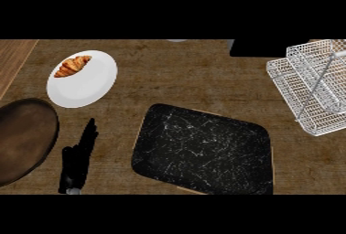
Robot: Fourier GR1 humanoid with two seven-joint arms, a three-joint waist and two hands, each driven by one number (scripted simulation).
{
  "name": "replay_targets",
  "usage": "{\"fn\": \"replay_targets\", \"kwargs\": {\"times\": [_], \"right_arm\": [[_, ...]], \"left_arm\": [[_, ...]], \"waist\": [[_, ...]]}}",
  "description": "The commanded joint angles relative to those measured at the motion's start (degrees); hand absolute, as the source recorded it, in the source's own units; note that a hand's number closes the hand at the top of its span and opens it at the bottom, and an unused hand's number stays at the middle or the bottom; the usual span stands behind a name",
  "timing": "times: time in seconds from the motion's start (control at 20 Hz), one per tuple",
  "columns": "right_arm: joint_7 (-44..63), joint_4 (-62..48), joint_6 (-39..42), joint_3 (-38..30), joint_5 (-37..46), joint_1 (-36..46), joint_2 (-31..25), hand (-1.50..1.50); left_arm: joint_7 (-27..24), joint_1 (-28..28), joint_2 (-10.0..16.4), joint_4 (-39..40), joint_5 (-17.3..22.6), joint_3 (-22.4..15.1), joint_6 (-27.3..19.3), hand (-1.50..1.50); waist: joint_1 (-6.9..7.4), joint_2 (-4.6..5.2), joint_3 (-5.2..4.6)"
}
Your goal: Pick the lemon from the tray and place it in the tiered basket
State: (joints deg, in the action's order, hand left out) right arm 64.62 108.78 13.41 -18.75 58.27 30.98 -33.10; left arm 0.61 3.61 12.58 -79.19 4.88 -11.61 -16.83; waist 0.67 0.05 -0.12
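The lemon cannot be made out anywhere in the head view, neither on the tray (pixel 202 151) nor in the tiered basket (pixel 292 78), so its place cannot be told. The tray is a black slab with rounded corners and thin white veins like marble; it lies askew at the middle of the counter (pixel 189 77), and a pale wooden edge peeks out under its lower left side. The basket, made of fine white wire mesh with a slanting wire handle, is cut off by the right edge. A dark brown round dish (pixel 24 137) is cut off at the left. Beside it the left hand (pixel 78 155) rests released, its black fingers straight and pointing up the view. Above it, a glossy white plate (pixel 84 89) carries a golden, ridged croissant (pixel 73 66) near its upper rim
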Motion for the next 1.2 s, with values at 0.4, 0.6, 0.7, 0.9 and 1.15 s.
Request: {"fn": "replay_targets", "kwargs": {"times": [0.4,0.6,0.7,0.9,1.15], "right_arm": [[-5.2,-28.7,-4.2,-3.1,1.0,11.5,-0.9,1.50],[-7.9,-36.8,-9.9,-2.3,2.2,13.0,1.0,1.50],[-9.8,-41.0,-12.2,-2.9,3.3,12.1,-0.2,1.50],[-12.2,-49.4,-18.0,-5.5,2.7,13.1,-0.3,1.50],[-17.8,-54.2,-27.4,-9.4,-2.0,13.6,1.7,1.50]], "left_arm": [[0.7,-0.7,-2.9,0.8,-2.5,-0.9,-0.8,0.00],[-0.1,-0.1,-1.1,0.3,-1.8,1.0,1.3,0.00],[-0.6,-0.6,-2.8,0.7,-2.2,0.8,0.4,0.00],[-1.2,0.2,-1.0,1.1,-1.6,2.3,2.7,0.00],[-2.4,1.3,-1.0,0.7,-1.2,2.8,3.5,0.00]], "waist": [[0.21,0.14,0.12],[0.33,0.18,0.12],[0.14,0.16,0.12],[0.10,0.17,0.13],[0.20,0.16,0.16]]}}
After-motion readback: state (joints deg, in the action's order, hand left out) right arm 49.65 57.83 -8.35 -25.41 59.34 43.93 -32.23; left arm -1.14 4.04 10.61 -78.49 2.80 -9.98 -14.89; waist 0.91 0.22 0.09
